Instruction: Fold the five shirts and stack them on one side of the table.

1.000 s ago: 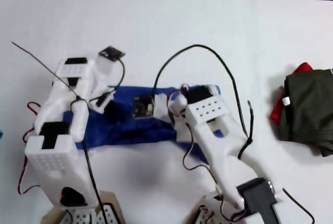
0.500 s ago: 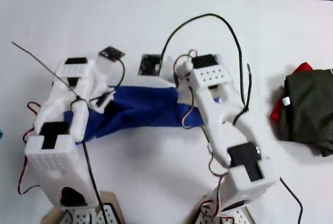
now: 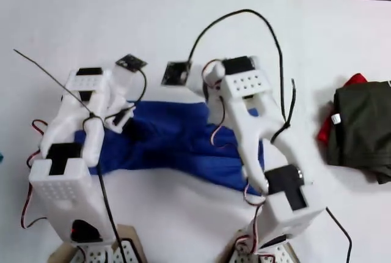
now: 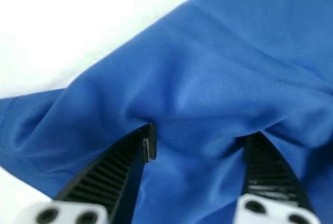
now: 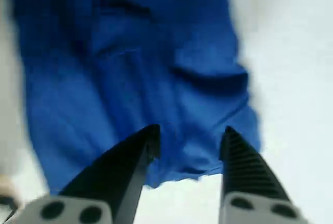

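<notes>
Two grippers, one blue shirt (image 3: 177, 144)
Left gripper (image 4: 199, 143) and right gripper (image 5: 191, 133) stand spread; best pinch matching edges, fold evenly.

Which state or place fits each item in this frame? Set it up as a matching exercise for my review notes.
Things:
1. blue shirt
2. dark green shirt
3. red shirt
4. left hand

Places or states:
A. peeking out from under another garment
B. lying rumpled on the table between the two arms
C. folded, on top of the pile at the right of the high view
D. open, tips pressed into blue fabric

Pairs: 1-B, 2-C, 3-A, 4-D
</notes>
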You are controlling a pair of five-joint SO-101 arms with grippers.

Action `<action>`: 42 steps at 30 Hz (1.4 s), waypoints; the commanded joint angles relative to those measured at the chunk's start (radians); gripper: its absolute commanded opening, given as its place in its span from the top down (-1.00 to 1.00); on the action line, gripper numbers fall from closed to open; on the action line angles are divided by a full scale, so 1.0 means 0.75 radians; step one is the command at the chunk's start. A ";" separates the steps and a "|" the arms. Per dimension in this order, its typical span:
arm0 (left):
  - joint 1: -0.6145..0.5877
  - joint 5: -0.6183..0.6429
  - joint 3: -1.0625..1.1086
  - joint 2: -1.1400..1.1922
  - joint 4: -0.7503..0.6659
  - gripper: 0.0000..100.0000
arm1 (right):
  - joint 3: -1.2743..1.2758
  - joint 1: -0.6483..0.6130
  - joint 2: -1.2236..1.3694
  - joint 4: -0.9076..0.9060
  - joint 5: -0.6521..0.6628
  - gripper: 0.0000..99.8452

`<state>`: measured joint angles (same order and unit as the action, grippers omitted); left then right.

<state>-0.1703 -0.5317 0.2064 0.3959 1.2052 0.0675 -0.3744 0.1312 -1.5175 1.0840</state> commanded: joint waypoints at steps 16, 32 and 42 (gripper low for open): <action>0.004 -0.041 -0.001 0.027 0.018 0.42 | 0.968 -0.287 -0.652 0.122 -0.004 0.63; 0.004 -0.045 0.001 0.027 0.018 0.42 | 0.994 -0.136 -0.300 0.549 0.004 0.71; 0.004 -0.045 0.001 0.027 0.018 0.42 | 0.685 -0.007 -0.257 0.392 0.004 0.96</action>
<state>-0.1703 -0.5562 0.2064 0.3959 1.2052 0.6828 -0.4066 -0.0606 -1.1830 1.0840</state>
